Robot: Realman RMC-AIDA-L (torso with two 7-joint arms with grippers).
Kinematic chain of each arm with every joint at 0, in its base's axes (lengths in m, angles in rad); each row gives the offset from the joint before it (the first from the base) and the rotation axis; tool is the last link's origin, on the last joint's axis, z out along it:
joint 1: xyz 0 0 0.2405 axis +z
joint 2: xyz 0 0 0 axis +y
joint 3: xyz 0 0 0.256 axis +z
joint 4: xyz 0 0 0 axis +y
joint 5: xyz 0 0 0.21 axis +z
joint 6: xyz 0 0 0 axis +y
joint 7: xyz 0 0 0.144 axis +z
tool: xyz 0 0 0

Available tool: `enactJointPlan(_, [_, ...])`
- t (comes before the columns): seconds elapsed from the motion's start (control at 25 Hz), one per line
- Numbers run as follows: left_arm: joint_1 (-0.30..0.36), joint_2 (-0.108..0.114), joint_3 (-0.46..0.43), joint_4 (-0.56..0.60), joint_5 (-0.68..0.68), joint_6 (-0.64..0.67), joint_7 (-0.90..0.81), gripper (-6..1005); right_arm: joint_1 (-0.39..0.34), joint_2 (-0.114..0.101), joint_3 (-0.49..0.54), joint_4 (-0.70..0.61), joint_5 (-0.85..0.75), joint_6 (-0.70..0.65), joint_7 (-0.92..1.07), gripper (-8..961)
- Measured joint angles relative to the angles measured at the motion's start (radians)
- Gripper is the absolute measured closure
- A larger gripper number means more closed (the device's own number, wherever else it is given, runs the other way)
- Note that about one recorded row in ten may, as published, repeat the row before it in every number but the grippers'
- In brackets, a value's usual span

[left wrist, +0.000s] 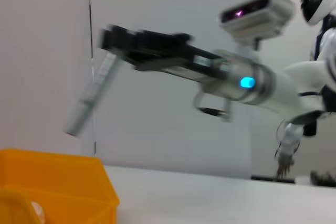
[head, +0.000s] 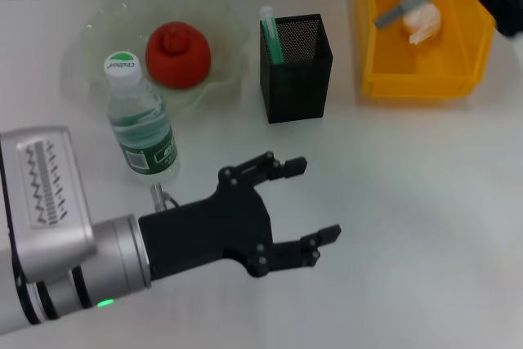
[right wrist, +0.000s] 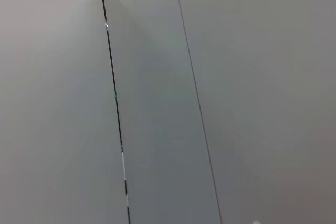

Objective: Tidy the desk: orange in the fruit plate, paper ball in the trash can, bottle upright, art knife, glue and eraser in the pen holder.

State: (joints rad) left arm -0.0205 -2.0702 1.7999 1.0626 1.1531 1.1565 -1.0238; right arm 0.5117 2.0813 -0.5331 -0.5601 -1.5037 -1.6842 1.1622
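1 orange (head: 178, 55), 1 bottle (head: 140, 123), 1 paper ball (head: 422, 23), 2 end effectors

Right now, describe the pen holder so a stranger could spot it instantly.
Start at the bright yellow plastic trash can at the table's far right. Just left of it stands the square black metal-mesh pen holder, taller than wide, unlike the shallow pale-green glass fruit plate beyond.

Orange (head: 178, 55) in plate (head: 106, 22) — bottle (head: 140, 124) upright.

Bright, even light; the moving arm blurs.
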Motion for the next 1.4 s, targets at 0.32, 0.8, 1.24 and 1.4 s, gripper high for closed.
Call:
enactJointPlan(0.32, [-0.080, -0.002, -0.002, -0.244, -0.145, 0.086, 0.137, 155, 0.136, 0.001, -0.184, 0.027, -0.003, 0.273, -0.013, 808])
enactJointPlan(0.8, [-0.090, -0.001, -0.015, -0.282, -0.153, 0.100, 0.144, 155, 0.207, 0.007, -0.401, 0.092, 0.000, 0.529, -0.024, 775])
enactJointPlan(1.24, [-0.099, 0.001, -0.031, -0.294, -0.154, 0.115, 0.145, 155, -0.087, -0.004, -0.386, -0.090, 0.053, 0.092, 0.030, 413])
enactJointPlan(1.4, [-0.098, 0.003, -0.049, -0.306, -0.150, 0.123, 0.145, 155, -0.234, -0.003, -0.353, -0.175, -0.063, -0.080, 0.002, 252])
